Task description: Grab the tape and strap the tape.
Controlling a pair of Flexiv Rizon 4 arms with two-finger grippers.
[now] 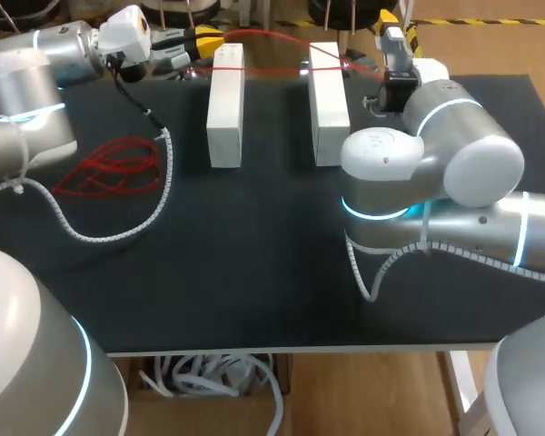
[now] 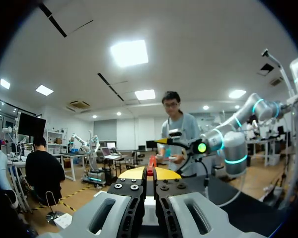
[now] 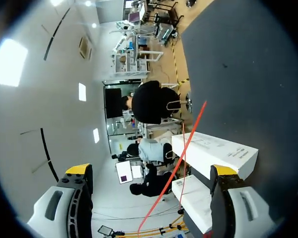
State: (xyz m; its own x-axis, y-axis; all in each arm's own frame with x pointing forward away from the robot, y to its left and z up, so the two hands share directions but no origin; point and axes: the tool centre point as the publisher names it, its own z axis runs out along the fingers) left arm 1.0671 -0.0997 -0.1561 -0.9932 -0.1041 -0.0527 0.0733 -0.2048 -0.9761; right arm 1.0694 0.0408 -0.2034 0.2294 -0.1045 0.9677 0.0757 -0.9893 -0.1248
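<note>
fingers [image 2: 134,173] of the left gripper [image 2: 150,174] clamped on the red tape [image 2: 151,166], so just hold tension there. probably best to close the wide-apart right gripper [image 3: 151,170] squarely on it at 1 o'clock.

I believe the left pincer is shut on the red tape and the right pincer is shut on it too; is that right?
Not quite: the right pincer is open, its fingers wide apart with the red tape passing between them and touching neither, as the right wrist view shows. The left pincer is indeed shut on the tape.
</note>
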